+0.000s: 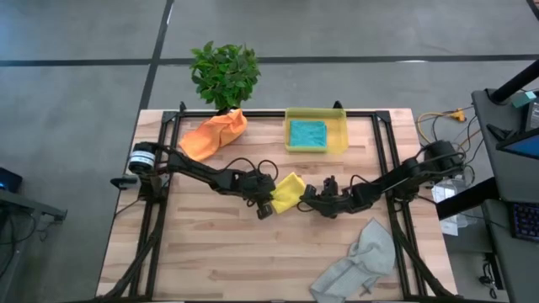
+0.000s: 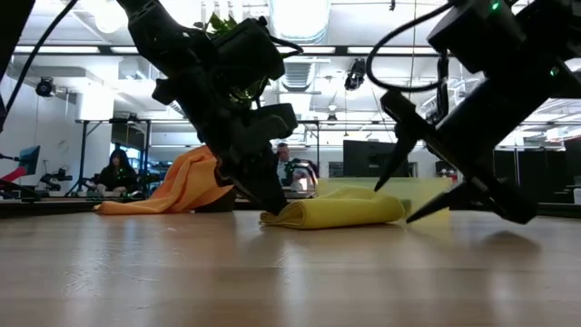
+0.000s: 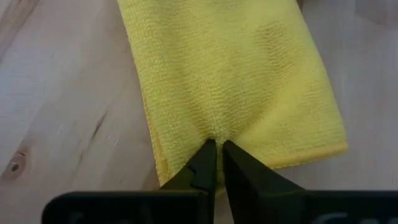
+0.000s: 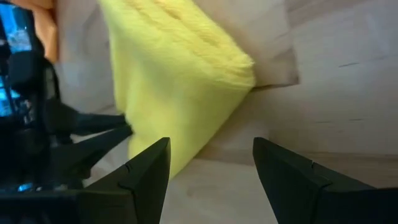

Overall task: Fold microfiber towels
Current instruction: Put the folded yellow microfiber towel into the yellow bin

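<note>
A folded yellow towel lies flat on the wooden table's middle. My left gripper is shut on its left end, coming in from the table's left. My right gripper stands open just off the towel's right end, and it holds nothing. An orange towel lies bunched at the far left. A teal towel lies folded in a yellow bin. A light grey towel lies crumpled at the near right. My left gripper pinches the yellow towel between its two fingers at the middle of its short left end, a little in from the hem. The cloth puckers at the fingertips. The fingers slant down from the table's left. The towel lies on the table.
A potted green plant stands at the table's far edge beside the orange towel. Black frame rails run along the table's sides. Bare wood lies toward the near left.
</note>
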`<state>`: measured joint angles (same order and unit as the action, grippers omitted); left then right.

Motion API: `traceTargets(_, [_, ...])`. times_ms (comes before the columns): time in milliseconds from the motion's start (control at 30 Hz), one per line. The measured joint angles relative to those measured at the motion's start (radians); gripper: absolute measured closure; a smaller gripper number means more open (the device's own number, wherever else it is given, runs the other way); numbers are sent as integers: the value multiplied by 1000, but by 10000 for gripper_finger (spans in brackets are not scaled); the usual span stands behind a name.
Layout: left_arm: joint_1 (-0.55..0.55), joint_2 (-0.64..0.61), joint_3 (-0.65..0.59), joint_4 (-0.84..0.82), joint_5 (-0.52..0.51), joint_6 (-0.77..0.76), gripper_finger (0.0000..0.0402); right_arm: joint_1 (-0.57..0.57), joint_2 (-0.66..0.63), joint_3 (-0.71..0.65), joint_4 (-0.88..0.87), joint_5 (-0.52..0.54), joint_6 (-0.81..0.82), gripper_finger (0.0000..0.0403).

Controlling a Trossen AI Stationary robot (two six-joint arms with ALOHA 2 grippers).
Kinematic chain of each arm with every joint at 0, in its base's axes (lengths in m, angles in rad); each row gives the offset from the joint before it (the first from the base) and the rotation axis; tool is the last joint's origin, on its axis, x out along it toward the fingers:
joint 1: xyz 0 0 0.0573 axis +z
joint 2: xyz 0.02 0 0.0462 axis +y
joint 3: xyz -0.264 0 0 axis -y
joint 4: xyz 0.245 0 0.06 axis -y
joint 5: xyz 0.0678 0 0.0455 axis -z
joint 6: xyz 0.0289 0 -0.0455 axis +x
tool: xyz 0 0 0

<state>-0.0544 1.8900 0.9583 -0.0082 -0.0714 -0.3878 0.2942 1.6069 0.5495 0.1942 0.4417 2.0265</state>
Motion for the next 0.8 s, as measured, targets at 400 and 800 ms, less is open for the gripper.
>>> traceTargets(400, [0, 2, -1, -3, 6, -1, 392, -10, 88, 4, 75, 86, 63, 179])
traceTargets(800, [-1, 3, -3, -2, 6, -1, 392, -81, 92, 6, 78, 70, 68, 179])
